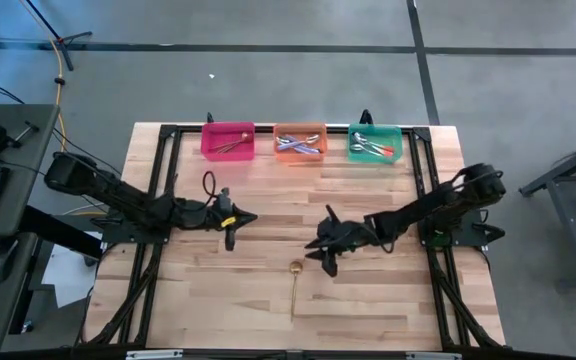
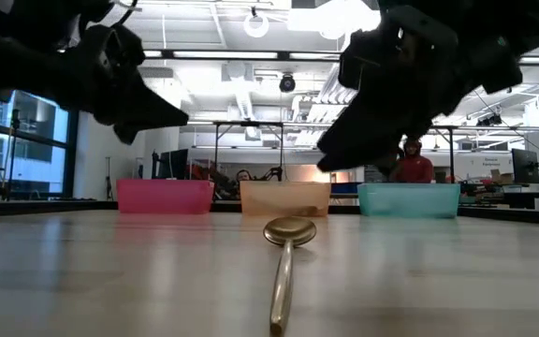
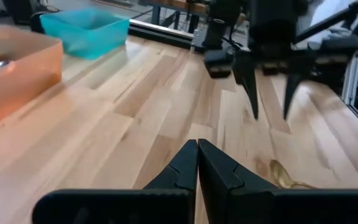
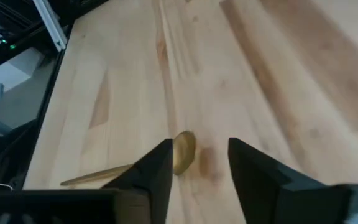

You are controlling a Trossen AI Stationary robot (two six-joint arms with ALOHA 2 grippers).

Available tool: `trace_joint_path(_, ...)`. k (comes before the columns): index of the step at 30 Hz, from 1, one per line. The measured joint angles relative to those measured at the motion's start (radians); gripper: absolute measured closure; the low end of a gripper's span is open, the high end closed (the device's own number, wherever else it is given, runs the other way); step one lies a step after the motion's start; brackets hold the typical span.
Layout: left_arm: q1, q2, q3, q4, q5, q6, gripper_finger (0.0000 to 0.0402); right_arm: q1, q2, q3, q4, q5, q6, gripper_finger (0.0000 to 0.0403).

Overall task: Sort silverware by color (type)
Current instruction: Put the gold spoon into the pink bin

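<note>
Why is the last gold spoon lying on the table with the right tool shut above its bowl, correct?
Not quite: the right tool is open, as the right wrist view shows, its fingers apart over the bowl of the gold spoon. The rest holds: the spoon lies on the table.

Bare wooden tabletop (image 1: 268,200) is seen between both arms and the three plastic bins (image 1: 303,143) along the far edge. Only a lone gold spoon (image 1: 295,285) is left lying on the near boards.
</note>
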Motion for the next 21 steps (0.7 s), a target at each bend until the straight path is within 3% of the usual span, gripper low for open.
trace_joint_path(4, -0.022, 0.000, -0.036, 0.029, -0.042, -0.045, 0.0399, 0.024, 0.089, 0.000, 0.100, -0.001, 0.053, 0.0245)
trace_joint_path(10, -0.040, 0.000, -0.042, 0.027, -0.064, -0.058, 0.0399, 0.031, 0.210, 0.011, 0.148, -0.011, 0.141, 0.0245)
trace_joint_path(21, -0.042, 0.000, -0.042, 0.016, -0.069, -0.080, 0.0399, 0.029, 0.369, 0.215, 0.081, -0.102, 0.093, 0.0247)
